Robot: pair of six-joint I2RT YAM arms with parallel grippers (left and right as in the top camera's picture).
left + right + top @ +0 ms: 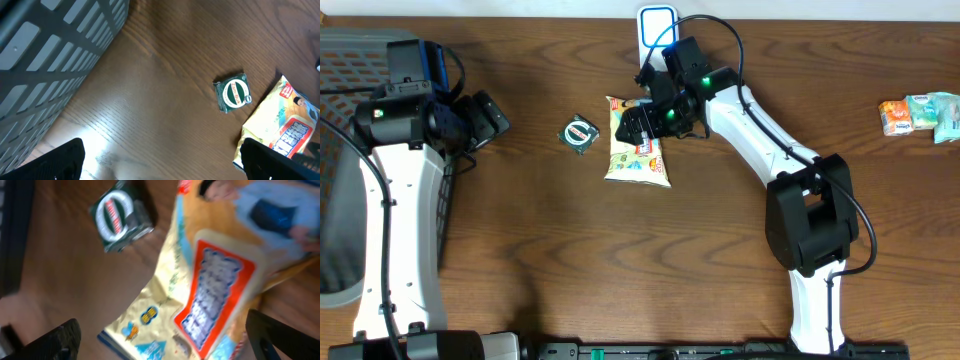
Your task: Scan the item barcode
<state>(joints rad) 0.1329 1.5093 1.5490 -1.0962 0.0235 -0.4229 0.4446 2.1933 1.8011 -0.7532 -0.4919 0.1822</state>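
Two grippers, both mine, stand spread wide and grip nothing. My right gripper (645,112) hangs over the upper end of the snack bag (638,152), which lies flat on the table (620,260). A green tin (579,133) sits just left of the bag. My left gripper (492,116) is well left of the bag, and a white-and-blue device (657,25) stands just beyond the bag's top.

Green tin (579,133) just beside the snack bag (638,160) leaves its left side clear.
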